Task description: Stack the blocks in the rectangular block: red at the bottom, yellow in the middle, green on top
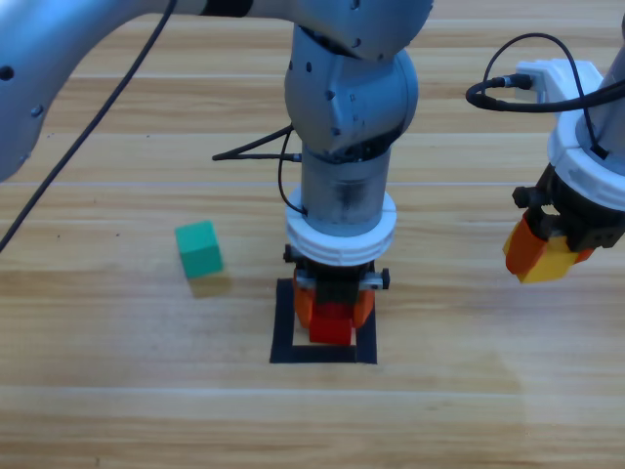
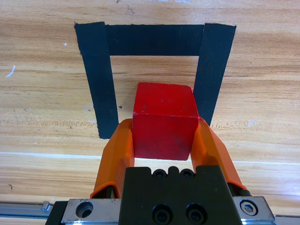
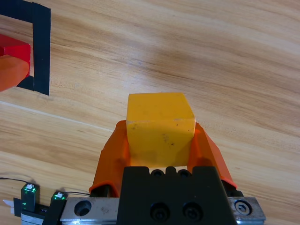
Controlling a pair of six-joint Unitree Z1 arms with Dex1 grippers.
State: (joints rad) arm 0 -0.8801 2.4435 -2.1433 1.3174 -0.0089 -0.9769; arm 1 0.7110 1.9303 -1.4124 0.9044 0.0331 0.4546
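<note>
My left gripper (image 1: 333,311) reaches down at the middle, shut on the red cube (image 1: 331,323) over the black tape square (image 1: 283,322). In the left wrist view the red cube (image 2: 164,119) sits between the orange jaws, inside the tape outline (image 2: 101,79). I cannot tell whether it touches the table. At the right, my right gripper (image 1: 543,256) hangs above the table, shut on the yellow cube (image 1: 555,259); the right wrist view shows the yellow cube (image 3: 160,126) gripped on both sides. The green cube (image 1: 199,248) lies free on the table, left of the square.
Black cables trail from both arms across the top of the high view. The left arm's thick grey body (image 1: 347,107) stands over the square's far side. In the right wrist view the tape square (image 3: 41,51) and red cube (image 3: 14,50) show at the upper left.
</note>
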